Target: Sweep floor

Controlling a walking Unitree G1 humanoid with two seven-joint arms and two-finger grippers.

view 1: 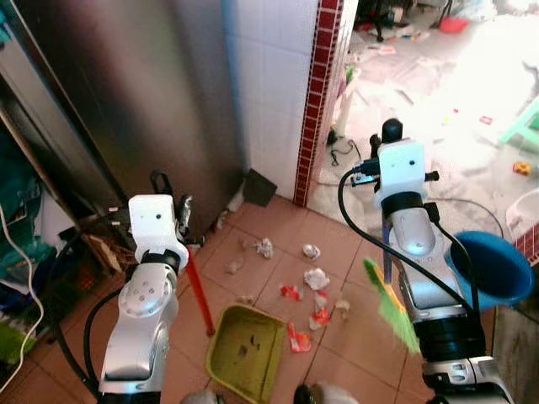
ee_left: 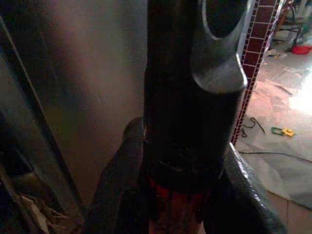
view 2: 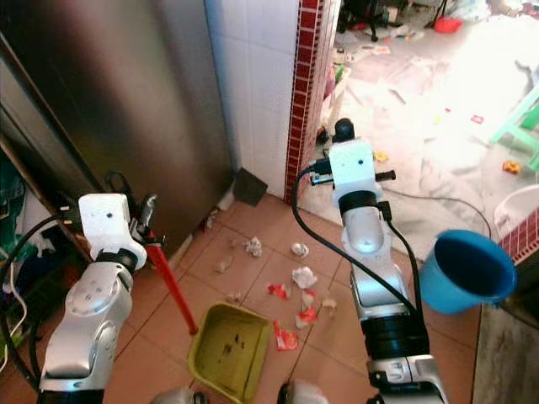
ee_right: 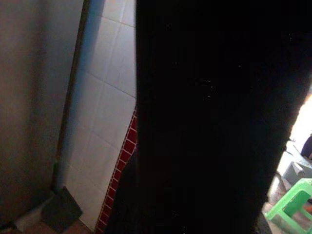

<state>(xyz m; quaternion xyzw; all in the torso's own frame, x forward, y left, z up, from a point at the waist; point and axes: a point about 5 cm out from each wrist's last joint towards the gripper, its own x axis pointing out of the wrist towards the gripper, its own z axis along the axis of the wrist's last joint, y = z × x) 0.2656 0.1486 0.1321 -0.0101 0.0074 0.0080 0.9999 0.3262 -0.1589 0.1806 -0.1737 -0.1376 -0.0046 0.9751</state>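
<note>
The left gripper is closed around the red handle of a yellow-green dustpan; in the left wrist view both black fingers clamp the dark top of that handle. The dustpan sits on the brown tiled floor between the two arms, its open edge facing the litter.

The right gripper is raised near the corner of the white tiled wall, which has one dark red tile strip down its edge. Whether the right gripper's fingers are open or closed cannot be told; the right wrist view is mostly blocked by a dark shape. Green broom bristles hang blurred beside the right forearm.

About seven or eight scraps of white and red litter lie scattered just beyond the dustpan, loosely spread over a few tiles. A large steel cabinet closes off the robot's left side, and one blue bucket stands on the right. Between them the tiled floor runs open toward a bright room with more rubbish on the ground.
</note>
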